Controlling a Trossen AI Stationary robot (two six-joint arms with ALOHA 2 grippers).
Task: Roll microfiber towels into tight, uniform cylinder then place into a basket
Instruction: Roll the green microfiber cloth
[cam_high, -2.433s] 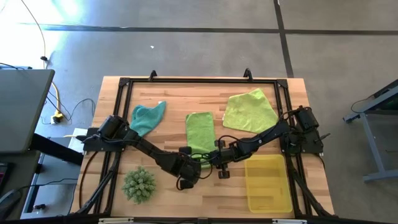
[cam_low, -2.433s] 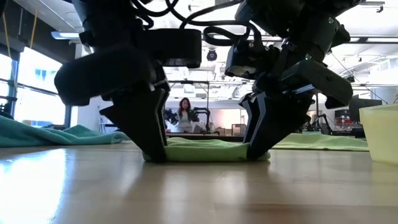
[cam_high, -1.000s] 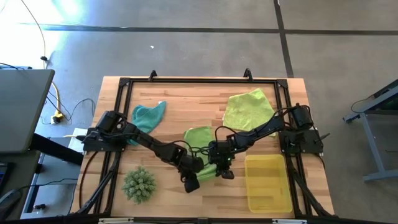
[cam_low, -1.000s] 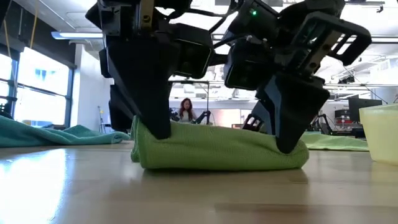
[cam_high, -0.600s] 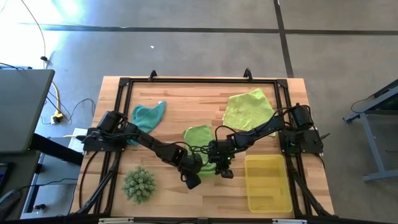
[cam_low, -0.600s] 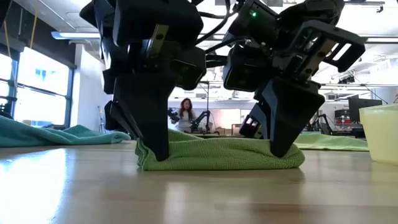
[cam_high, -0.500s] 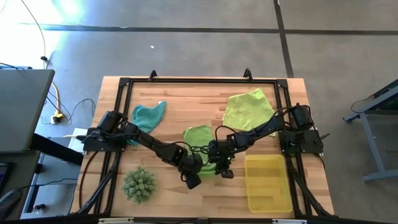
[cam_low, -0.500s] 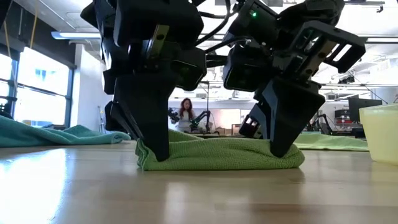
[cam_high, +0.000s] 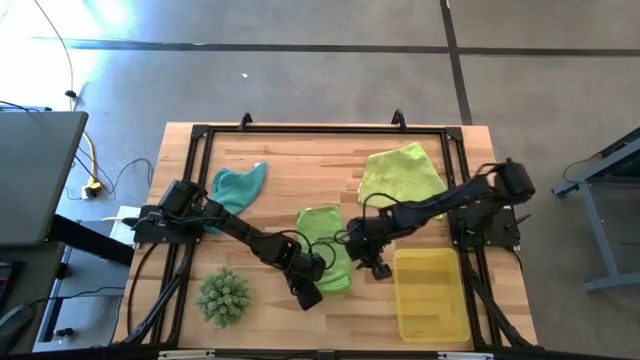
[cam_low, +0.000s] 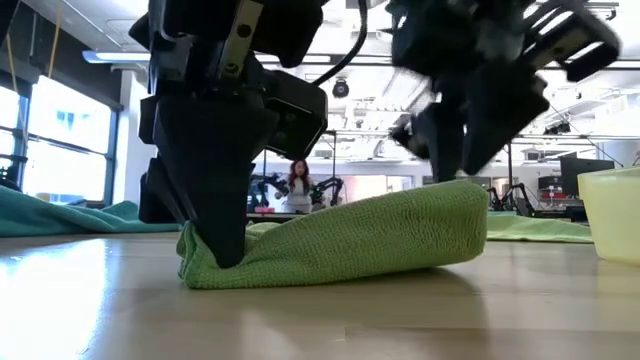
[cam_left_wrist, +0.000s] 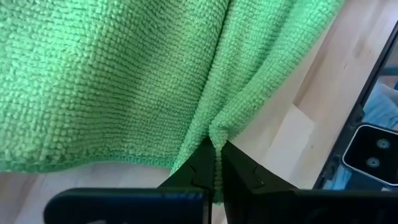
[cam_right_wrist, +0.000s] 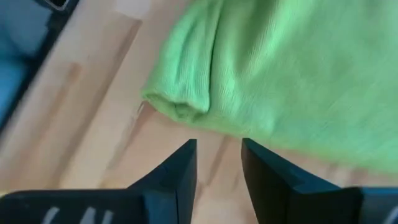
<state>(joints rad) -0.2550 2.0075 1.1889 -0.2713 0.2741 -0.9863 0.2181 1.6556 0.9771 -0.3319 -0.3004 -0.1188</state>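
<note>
The bright green towel (cam_high: 325, 248) lies folded over on the table's middle; in the low view this towel (cam_low: 350, 240) sits low at its left end and bulges high at its right. My left gripper (cam_high: 308, 290) is shut on its near left end. My right gripper (cam_low: 465, 160) hangs open above the towel's right end, touching nothing; its fingers (cam_right_wrist: 186, 165) stand apart short of the towel's rolled corner (cam_right_wrist: 180, 106). The teal towel (cam_high: 238, 188) and the pale yellow-green towel (cam_high: 402, 177) lie spread farther back. The basket (cam_high: 432, 292) stands at the near right. My left gripper pinches a puckered bit of the bright green towel's edge (cam_left_wrist: 214, 132) between its two fingertips. The fingers (cam_low: 222, 240) come from above, slanting down. That end (cam_low: 200, 265) is held down at the tabletop, and the rest of the towel lies slack on the table.
A spiky green plant-like ball (cam_high: 222, 296) sits at the near left. A black frame (cam_high: 200, 135) runs around the work area. Bare wood lies between the towels and along the near edge. A person shows far off in the room (cam_low: 298, 180).
My right gripper has opened, let go of the green towel's right end, risen and drawn back toward the table's right, rolling as it went. The freed right end now stands higher than before. My left gripper keeps its hold on the left end at the table.
</note>
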